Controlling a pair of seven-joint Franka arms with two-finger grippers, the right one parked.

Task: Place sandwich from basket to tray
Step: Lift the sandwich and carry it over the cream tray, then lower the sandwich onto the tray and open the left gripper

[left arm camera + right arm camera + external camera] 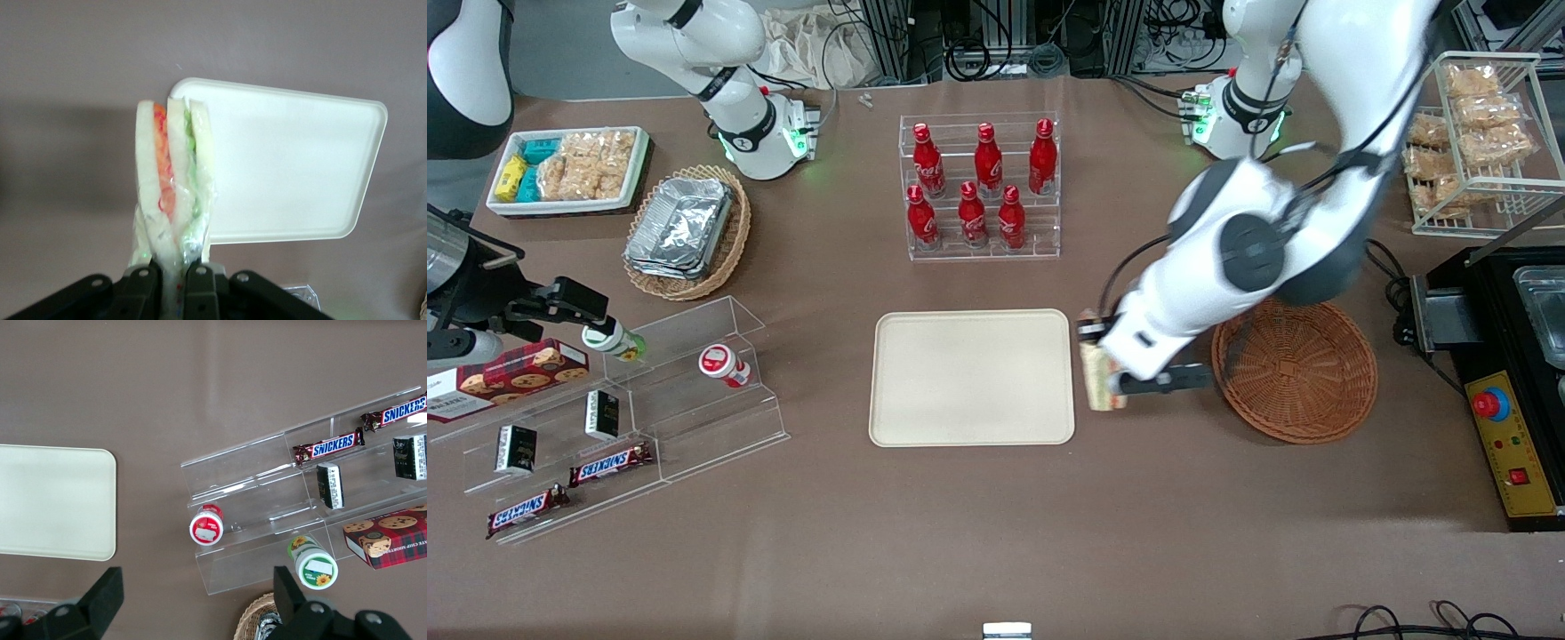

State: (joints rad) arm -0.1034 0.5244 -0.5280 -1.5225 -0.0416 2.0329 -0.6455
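Note:
My left gripper [1117, 383] hangs over the bare table between the basket and the tray, shut on the sandwich [1100, 382]. The sandwich is a wrapped wedge of white bread with orange and green layers, and it sits just beside the tray's short edge. In the left wrist view the two black fingers [202, 283] pinch the narrow end of the sandwich [172, 180], with the gripper [172, 275] well above the tabletop. The cream tray [971, 376] lies flat with nothing on it, and the wrist view shows the tray [287, 167] right next to the wedge. The reddish-brown wicker basket [1307, 391] holds nothing.
A clear rack of red bottles [983, 187] stands farther from the front camera than the tray. Clear snack shelves [605, 418], a pale basket of foil trays [689, 231] and a white snack bin [569, 169] lie toward the parked arm's end. A black appliance [1512, 382] flanks the basket.

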